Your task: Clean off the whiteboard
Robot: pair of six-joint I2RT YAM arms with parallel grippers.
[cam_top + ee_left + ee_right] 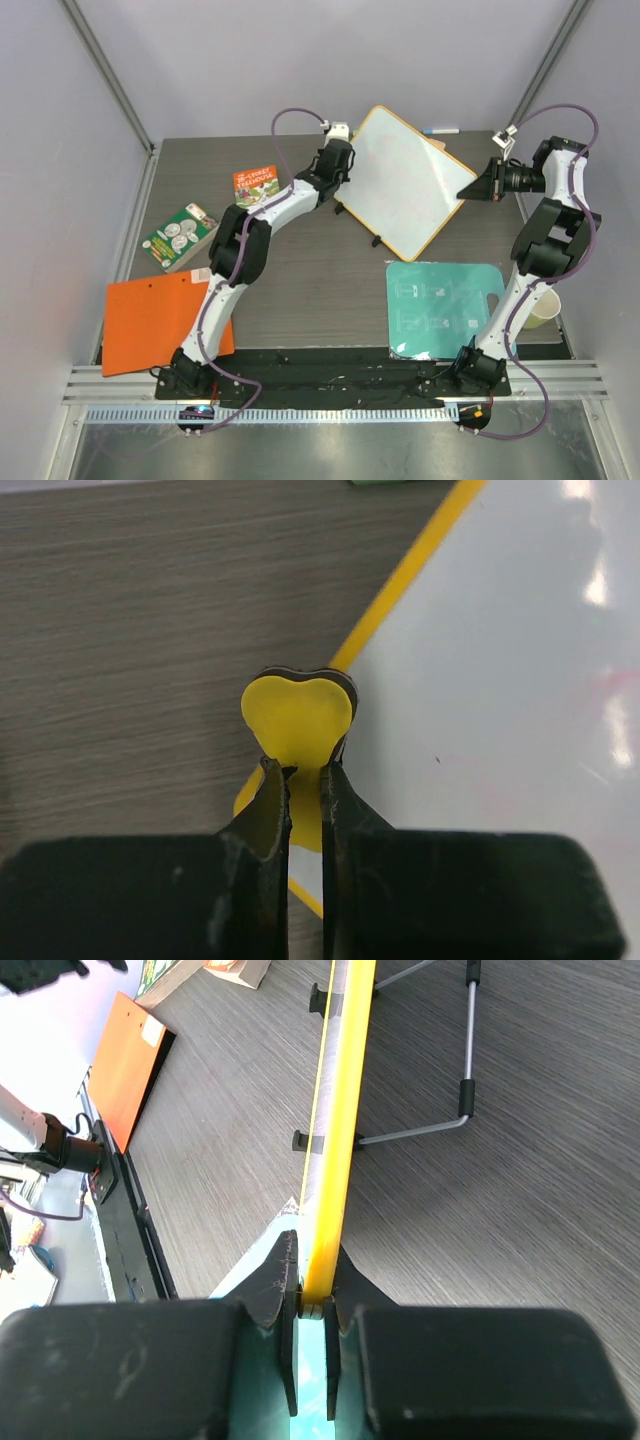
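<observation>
Grey tabletop (300, 290), whiteboard (400, 185) propped at 1 o'clock. Right gripper (315, 1260) is clamped on its 3 o'clock edge, likely steadying it; left gripper (297, 770) pinches a yellow heart-shaped eraser (297, 715) by its 9 o'clock edge, apparently ready to wipe.

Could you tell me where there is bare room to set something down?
Bare tabletop lies mid-table between the left arm, the whiteboard and the teal mat, and far left behind the books. Crowded: orange folder near left; cup and right arm at right.
</observation>
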